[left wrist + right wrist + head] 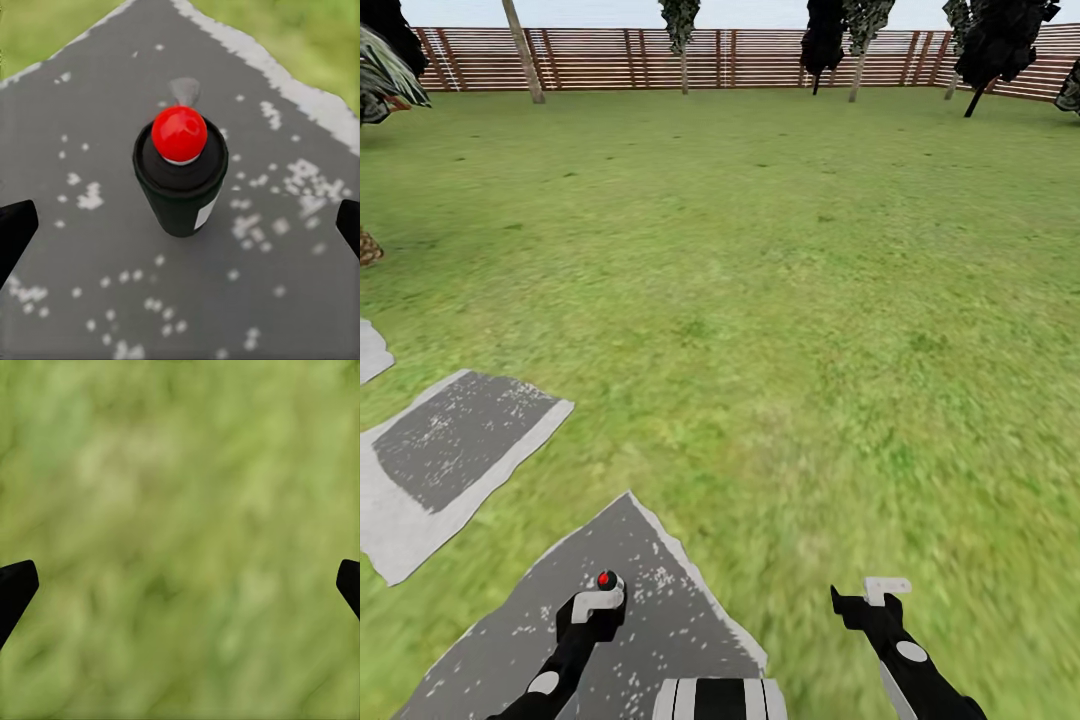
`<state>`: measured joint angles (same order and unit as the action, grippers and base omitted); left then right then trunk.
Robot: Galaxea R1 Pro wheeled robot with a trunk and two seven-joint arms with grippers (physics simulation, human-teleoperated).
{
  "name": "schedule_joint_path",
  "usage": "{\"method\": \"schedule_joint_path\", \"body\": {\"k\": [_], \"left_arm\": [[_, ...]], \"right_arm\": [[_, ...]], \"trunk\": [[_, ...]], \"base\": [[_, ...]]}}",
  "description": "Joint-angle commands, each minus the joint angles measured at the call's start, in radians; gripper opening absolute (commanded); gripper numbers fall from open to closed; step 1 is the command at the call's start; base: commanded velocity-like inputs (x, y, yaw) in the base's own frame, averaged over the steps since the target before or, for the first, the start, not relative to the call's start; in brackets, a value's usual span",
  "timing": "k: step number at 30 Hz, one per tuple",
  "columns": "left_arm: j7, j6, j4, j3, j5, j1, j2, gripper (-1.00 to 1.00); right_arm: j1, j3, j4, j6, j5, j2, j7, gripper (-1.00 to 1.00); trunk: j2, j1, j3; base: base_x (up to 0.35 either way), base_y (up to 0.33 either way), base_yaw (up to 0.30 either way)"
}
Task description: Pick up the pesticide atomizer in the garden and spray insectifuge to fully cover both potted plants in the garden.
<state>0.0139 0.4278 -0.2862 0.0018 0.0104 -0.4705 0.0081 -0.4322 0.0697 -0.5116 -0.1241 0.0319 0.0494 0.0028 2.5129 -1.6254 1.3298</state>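
Hanging over a grey stepping stone (650, 600), the left claw (180, 232) is seen with its two dark fingers (15, 232) spread wide apart, one at each edge of the left wrist view. Between them, but not touched by either, the pesticide atomizer (180, 187) is stood upright on the stone: a slim dark bottle topped by a red tip, with a pale mark on its side. In the head view the left claw (598, 603) is found just above the bottle, whose red tip (604, 579) can be made out at the claw's far end.

The right claw (870, 598) is held out over the grass of the garden (780, 300), well apart from the bottle. Its dark fingers (15, 589) are likewise spread wide, and blurred green lawn is seen between them.

Further out, a second stepping stone (450, 460) is laid to the left of the first, and the corner of a third (370, 350) is seen at the left edge. The lawn is closed off at the back by a brown slatted fence (610, 60), with tree trunks and dark foliage (825, 35) ranged along it.
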Motion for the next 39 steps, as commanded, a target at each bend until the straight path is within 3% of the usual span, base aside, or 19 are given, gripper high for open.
{"method": "schedule_joint_path", "body": {"k": [1,8,17,24,27,32,39], "left_arm": [[0.001,0.003,0.001,0.0,0.001,0.0,0.0,1.0],[0.001,0.003,0.001,0.0,0.002,0.0,0.001,1.0],[0.002,0.003,0.001,0.0,0.002,0.0,0.001,1.0],[0.003,0.004,0.001,0.0,0.003,0.0,0.0,1.0],[0.003,0.005,0.001,0.0,0.003,0.001,-0.001,1.0],[0.003,0.005,0.001,0.0,0.003,0.003,-0.001,1.0],[0.003,0.005,0.001,0.0,0.003,0.003,-0.001,1.0]], "right_arm": [[0.0,0.002,0.001,-0.003,0.003,0.0,0.0,1.0],[0.0,0.002,0.001,-0.003,0.003,0.0,0.0,1.0],[0.0,0.002,0.001,-0.002,0.004,0.0,0.0,1.0],[0.0,0.002,0.001,-0.004,0.003,0.0,0.0,1.0],[0.0,0.002,0.002,-0.033,0.004,0.0,-0.001,1.0],[0.001,0.002,0.004,-0.157,0.005,0.0,0.0,1.0],[0.001,0.002,0.004,-0.173,0.005,0.0,0.0,1.0]], "trunk": [[0.0,0.0,0.001],[0.0,0.0,0.002],[0.002,-0.004,0.046],[0.002,-0.004,0.047],[0.002,-0.004,0.047],[0.002,-0.004,0.047],[0.002,-0.004,0.047]], "base": [[0.0,0.0,0.009],[0.0,0.0,0.002],[0.0,0.0,0.0],[0.0,0.0,0.0],[0.0,0.0,0.0],[0.004,0.0,0.0],[0.097,0.0,0.0]]}}
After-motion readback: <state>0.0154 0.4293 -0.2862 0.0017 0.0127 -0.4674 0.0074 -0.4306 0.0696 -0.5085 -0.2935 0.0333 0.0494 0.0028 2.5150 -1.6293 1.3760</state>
